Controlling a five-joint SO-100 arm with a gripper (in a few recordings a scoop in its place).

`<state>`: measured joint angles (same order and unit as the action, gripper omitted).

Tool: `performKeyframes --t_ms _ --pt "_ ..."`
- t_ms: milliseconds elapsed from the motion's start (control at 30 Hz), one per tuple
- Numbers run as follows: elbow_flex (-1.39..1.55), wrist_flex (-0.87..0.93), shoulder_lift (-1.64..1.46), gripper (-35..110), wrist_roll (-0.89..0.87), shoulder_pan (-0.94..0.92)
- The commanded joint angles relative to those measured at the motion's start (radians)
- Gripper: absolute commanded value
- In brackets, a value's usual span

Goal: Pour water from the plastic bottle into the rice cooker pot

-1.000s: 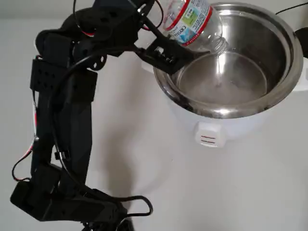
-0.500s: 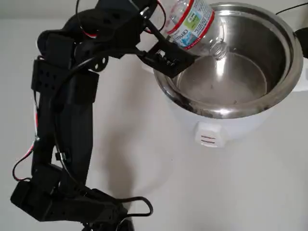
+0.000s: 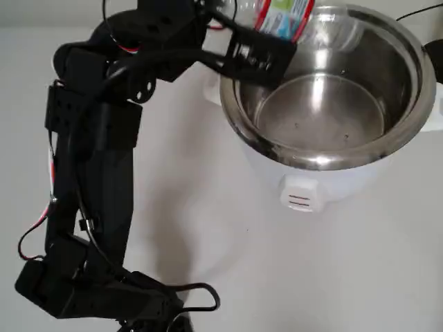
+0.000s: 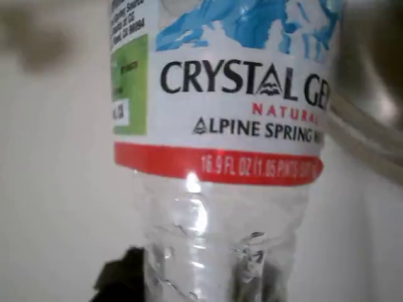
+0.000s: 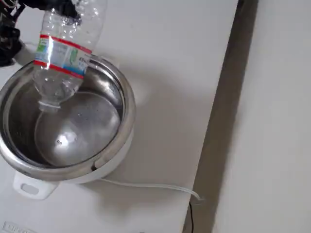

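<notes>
White tabletop [image 3: 228, 263] runs under everything, and your rice cooker [image 3: 304, 187] sits at its far right in the overhead view, switch facing the near edge. The steel pot [image 5: 127, 104] is seated in the cooker body, so its wide mouth gives you a generous target. Your gripper [image 3: 257, 54] reaches in from the left and is clamped on the bottle [image 5: 63, 51], its fingers clear of the label band. In the fixed view the grip sits at the bottle's base end while the open neck points down inside the pot's rim, which is why any spill would land in the steel and not on the table. I judge the bottle close to empty: its walls look clear and no stream shows at the neck. Water [image 3: 322, 121] in the pot is barely visible, only a faint sheen on the bottom. Beside the cooker, a pale cord [image 5: 155, 186] trails off toward the table edge, well away from your arm [image 3: 97, 159].
</notes>
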<state>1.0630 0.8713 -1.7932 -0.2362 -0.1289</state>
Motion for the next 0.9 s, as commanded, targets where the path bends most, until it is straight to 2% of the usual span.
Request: performKeyframes --t_ms 0,233,400,600,867 --pt "-0.071 -0.032 -0.086 13 0.301 0.072" --pt "-0.038 0.020 -0.138 12 0.765 0.255" --pt "0.150 -0.011 -0.275 12 0.991 0.354" --pt "0.772 -0.342 -0.650 13 1.276 0.410" --pt "1.499 -0.726 -0.994 13 1.427 0.436"
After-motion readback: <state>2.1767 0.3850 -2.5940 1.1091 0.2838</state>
